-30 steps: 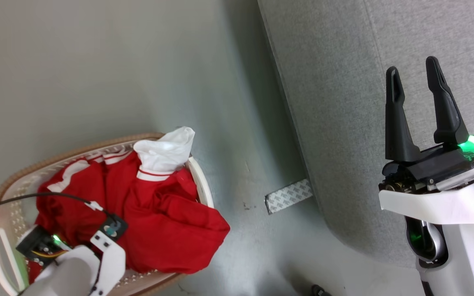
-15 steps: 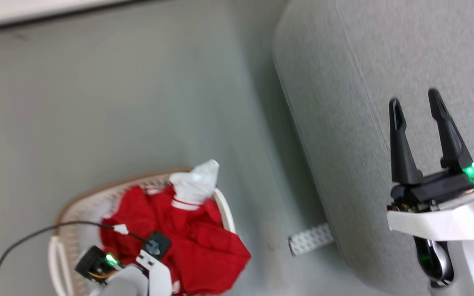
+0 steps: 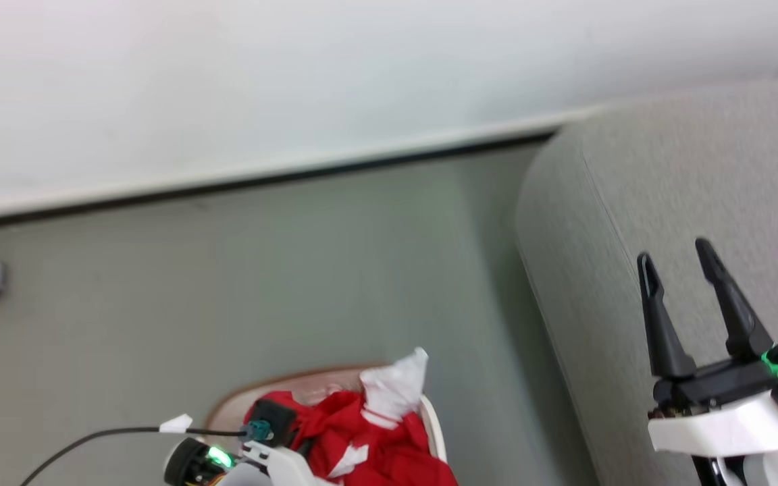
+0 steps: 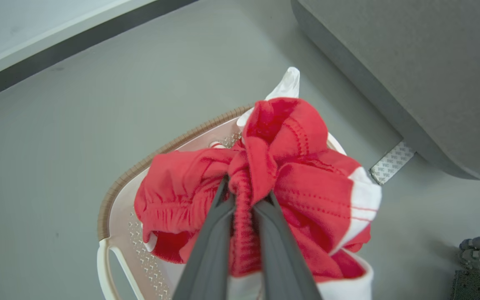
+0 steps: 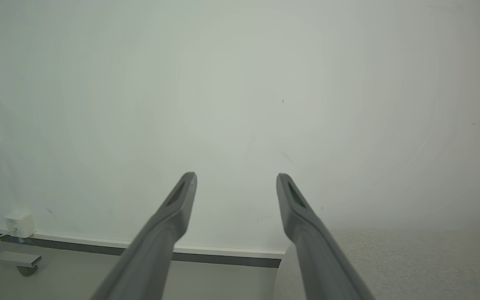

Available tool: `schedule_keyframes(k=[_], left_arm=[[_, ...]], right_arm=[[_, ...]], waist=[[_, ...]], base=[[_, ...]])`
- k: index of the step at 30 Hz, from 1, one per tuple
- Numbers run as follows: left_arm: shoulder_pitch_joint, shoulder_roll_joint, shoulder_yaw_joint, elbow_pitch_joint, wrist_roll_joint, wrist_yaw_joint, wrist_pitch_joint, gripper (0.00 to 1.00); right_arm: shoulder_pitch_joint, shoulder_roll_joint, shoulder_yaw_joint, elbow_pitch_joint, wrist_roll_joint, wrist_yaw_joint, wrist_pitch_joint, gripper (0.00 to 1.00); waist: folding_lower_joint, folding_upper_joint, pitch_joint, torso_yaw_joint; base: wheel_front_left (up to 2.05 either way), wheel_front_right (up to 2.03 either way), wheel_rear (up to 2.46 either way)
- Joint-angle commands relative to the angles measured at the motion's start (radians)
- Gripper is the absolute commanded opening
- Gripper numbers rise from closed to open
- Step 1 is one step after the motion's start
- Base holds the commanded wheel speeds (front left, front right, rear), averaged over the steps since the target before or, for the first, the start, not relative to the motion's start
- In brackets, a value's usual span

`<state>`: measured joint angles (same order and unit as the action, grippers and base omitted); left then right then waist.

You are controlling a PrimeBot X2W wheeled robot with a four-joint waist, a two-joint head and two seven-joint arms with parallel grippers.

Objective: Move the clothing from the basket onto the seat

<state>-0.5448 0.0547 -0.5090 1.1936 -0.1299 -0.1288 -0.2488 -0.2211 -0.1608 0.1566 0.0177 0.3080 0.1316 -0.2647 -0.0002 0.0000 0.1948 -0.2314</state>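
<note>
Up close on the left wrist cam: left gripper (image 4: 246, 189), two dark fingers clamped tight on one ribbed red fold; the grip looks solid
clothing (image 4: 306, 183): one bright red wad with white patches, bunched round those fingertips and sitting over the basket; can't count how many garments are in there tbh; one white bit (image 4: 286, 85) pokes out on the far side; head view shows the same red heap (image 3: 389, 452) at its bottom edge
basket (image 4: 115, 200): just one, cream with a brown rim, on the floor directly under the wad; perforated wall and one handle (image 4: 106, 260) showing; near the sofa but apart from it
floor (image 4: 77, 104): grey-green; one patterned grey-white strip (image 4: 392, 161) at the sofa's base; one dark ridged thing (image 4: 479, 258) in the corner, no clue what; one black cable (image 3: 92, 435) running to the left wrist
right gripper (image 3: 674, 252): one, its two fingers spread wide with nothing between them; sits in front of the sofa's side in the head view; its own cam (image 5: 236, 178) looks at the wall
sofa (image 3: 699, 175): one big light grey fabric one, rounded corner, on the right
far end: one white wall (image 5: 240, 83), one dark baseboard (image 3: 294, 179); one small white box (image 5: 19, 224) low on it
</note>
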Motion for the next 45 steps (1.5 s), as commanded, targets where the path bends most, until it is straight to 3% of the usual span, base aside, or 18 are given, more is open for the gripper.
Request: schedule_keyframes(k=[1,11,18,30,41,45], left_arm=[[0.016,0.000,0.000,-0.011,-0.015,-0.002,-0.007,0.00],[0.048,0.013,-0.031,-0.288,-0.224,-0.002,-0.016,0.00],[0.035,0.045,-0.038,-0.496,-0.298,-0.002,-0.016,0.00],[0.033,0.083,-0.014,-0.763,-0.343,0.028,0.053,0.00],[0.063,0.108,-0.009,-0.876,-0.358,0.063,0.094,0.00],[0.070,0.106,-0.016,-0.901,-0.358,0.067,0.100,0.00]], right_arm=[[0.019,-0.009,0.001,0.003,0.000,-0.002,0.001,1.00],[0.108,-0.024,0.001,0.010,0.008,-0.002,0.001,1.00],[0.128,-0.021,0.023,0.012,0.013,-0.002,0.001,1.00],[0.143,-0.012,0.071,0.025,0.019,-0.002,0.001,1.00],[0.125,-0.024,0.116,0.036,0.027,-0.002,0.001,1.00],[0.107,-0.039,0.179,0.063,0.029,-0.002,0.001,1.00]], waist=[[0.0002,0.0000,-0.082,0.059],[0.0002,0.0000,-0.190,0.124],[0.0002,0.0000,-0.211,0.141],[0.0002,0.0000,-0.236,0.133],[0.0002,0.0000,-0.228,0.126],[0.0002,0.0000,-0.227,0.131]], base=[[0.00,0.00,0.00],[0.00,0.00,0.00],[0.00,0.00,0.00],[0.00,0.00,0.00],[0.00,0.00,0.00],[0.00,0.00,0.00]])
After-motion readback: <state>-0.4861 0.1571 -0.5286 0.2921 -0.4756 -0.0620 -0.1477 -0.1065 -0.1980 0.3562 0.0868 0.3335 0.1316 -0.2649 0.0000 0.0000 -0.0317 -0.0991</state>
